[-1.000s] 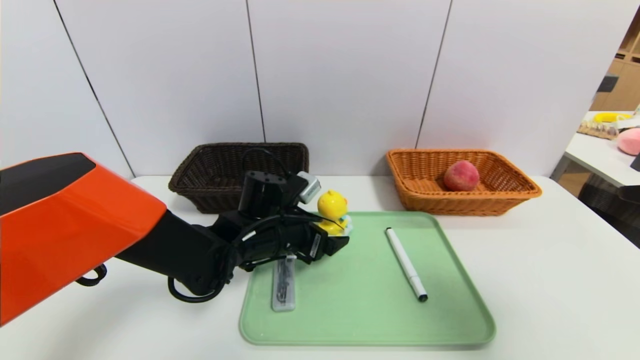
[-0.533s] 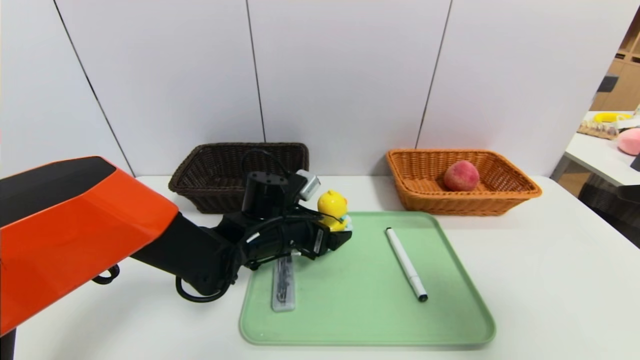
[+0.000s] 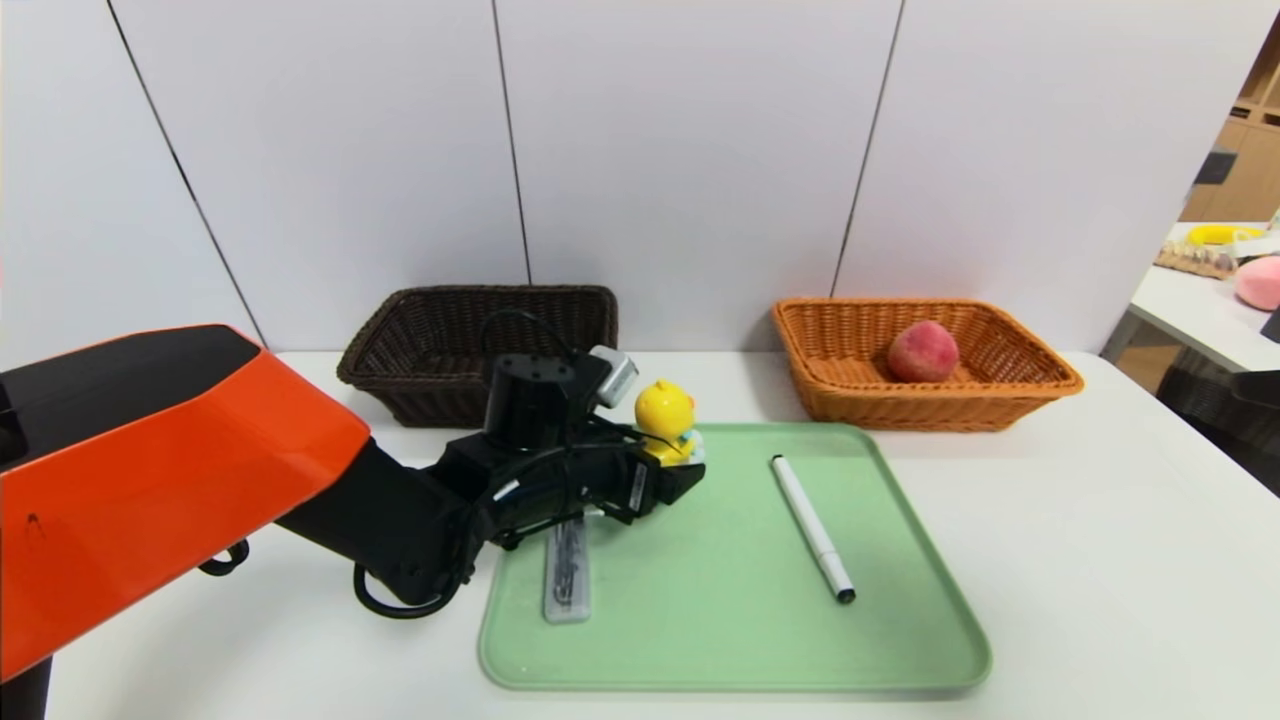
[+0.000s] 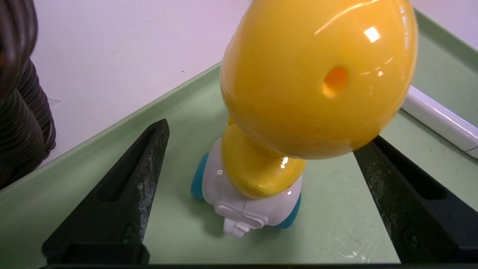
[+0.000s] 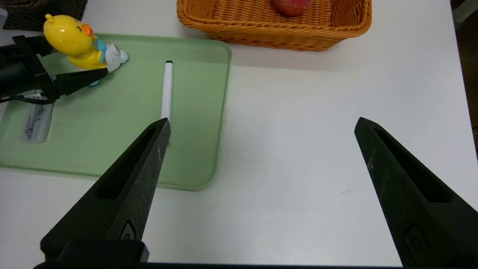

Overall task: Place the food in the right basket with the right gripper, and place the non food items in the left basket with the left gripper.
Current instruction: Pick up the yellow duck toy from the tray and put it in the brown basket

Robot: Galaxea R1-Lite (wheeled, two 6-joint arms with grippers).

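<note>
A yellow duck toy point(image 3: 665, 418) on a white and blue wheeled base stands upright at the back left corner of the green tray point(image 3: 720, 610). My left gripper point(image 3: 683, 468) is open, one finger on each side of the duck point(image 4: 317, 74), with gaps to its base. A white pen point(image 3: 812, 528) lies on the tray's right half. A clear case point(image 3: 567, 570) lies along its left edge. A peach point(image 3: 922, 351) rests in the orange basket point(image 3: 1010, 388). The dark brown basket point(image 3: 420, 345) sits back left. My right gripper point(image 5: 262, 122) hangs open over bare table, right of the tray.
The left arm's orange shell point(image 3: 150, 470) fills the front left. The brown basket's wall point(image 4: 18, 112) is close beside the left fingers. A side table point(image 3: 1210, 310) with other items stands at far right.
The left arm has pushed slightly farther forward, bringing its open fingers closer around the duck. The duck, pen, case and peach have not moved.
</note>
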